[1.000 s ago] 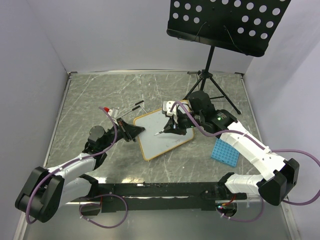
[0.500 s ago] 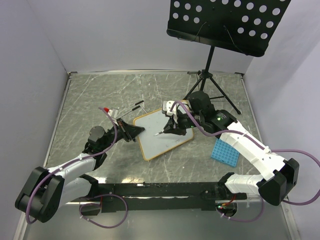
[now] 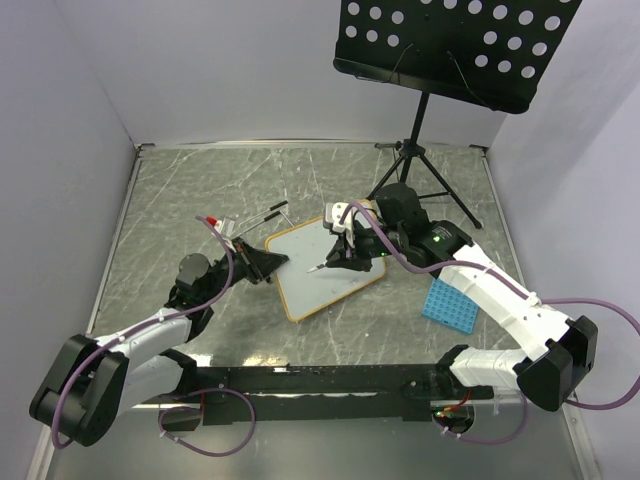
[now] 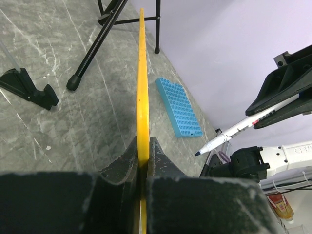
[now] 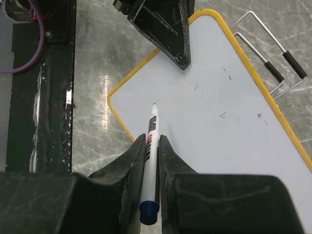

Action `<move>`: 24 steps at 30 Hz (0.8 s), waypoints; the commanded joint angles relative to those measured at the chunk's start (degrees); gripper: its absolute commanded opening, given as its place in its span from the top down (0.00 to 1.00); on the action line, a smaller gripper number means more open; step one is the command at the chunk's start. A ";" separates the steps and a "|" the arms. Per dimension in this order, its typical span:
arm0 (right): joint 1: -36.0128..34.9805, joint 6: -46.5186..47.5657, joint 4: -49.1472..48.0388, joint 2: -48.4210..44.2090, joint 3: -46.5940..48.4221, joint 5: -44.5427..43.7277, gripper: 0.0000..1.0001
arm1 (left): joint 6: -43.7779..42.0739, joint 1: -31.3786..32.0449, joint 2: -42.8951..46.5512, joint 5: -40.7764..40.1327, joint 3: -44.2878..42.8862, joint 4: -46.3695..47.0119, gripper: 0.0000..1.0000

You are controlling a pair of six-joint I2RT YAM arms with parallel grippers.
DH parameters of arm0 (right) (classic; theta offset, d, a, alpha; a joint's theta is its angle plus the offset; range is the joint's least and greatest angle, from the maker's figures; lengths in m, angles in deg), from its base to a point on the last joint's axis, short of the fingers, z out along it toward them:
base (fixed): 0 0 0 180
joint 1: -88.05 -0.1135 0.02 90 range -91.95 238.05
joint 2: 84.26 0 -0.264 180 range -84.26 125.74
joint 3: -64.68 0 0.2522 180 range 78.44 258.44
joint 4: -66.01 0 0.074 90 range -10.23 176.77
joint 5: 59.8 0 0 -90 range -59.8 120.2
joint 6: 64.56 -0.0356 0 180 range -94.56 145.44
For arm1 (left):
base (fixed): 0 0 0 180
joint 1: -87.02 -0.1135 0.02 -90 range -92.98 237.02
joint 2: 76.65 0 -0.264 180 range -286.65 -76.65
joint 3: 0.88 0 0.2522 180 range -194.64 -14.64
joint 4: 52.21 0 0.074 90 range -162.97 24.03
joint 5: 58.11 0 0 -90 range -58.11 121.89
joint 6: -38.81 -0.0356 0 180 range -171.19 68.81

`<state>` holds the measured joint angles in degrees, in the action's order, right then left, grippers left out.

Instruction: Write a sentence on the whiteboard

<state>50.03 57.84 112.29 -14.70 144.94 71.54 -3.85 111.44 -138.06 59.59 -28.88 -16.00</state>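
Note:
The whiteboard (image 3: 335,275) is held up above the table, white with a yellow-orange frame. My left gripper (image 3: 283,262) is shut on its left edge; in the left wrist view the frame (image 4: 142,87) runs edge-on between the fingers of that gripper (image 4: 142,142). My right gripper (image 3: 338,254) is shut on a white marker (image 5: 151,141) with a blue end. The marker's tip (image 5: 155,105) points down over the board's near-left part (image 5: 219,112), clear of the surface. No sentence is in view, only a few tiny specks.
A blue grid tray (image 3: 448,302) lies right of the board. The black music stand (image 3: 455,45) rises behind, and its tripod legs (image 3: 420,175) spread close to my right arm. The board's wire feet (image 3: 268,214) stick out at its far-left corner.

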 commanded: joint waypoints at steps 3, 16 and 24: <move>-0.56 -0.50 -2.45 -0.92 0.12 0.41 1.00 | 1.62 0.27 2.26 -0.63 -0.53 8.82 0.99; -0.56 -0.50 -2.80 -0.65 -0.23 0.23 1.00 | 1.80 0.27 2.26 -0.54 -0.26 9.44 0.99; -0.65 -0.32 -3.68 -0.04 -0.41 -0.12 1.00 | 2.15 0.27 2.08 -0.63 -0.17 9.79 0.99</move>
<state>49.94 57.84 111.48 -14.70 144.75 71.50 -3.57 111.44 -137.82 59.37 -28.36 -15.73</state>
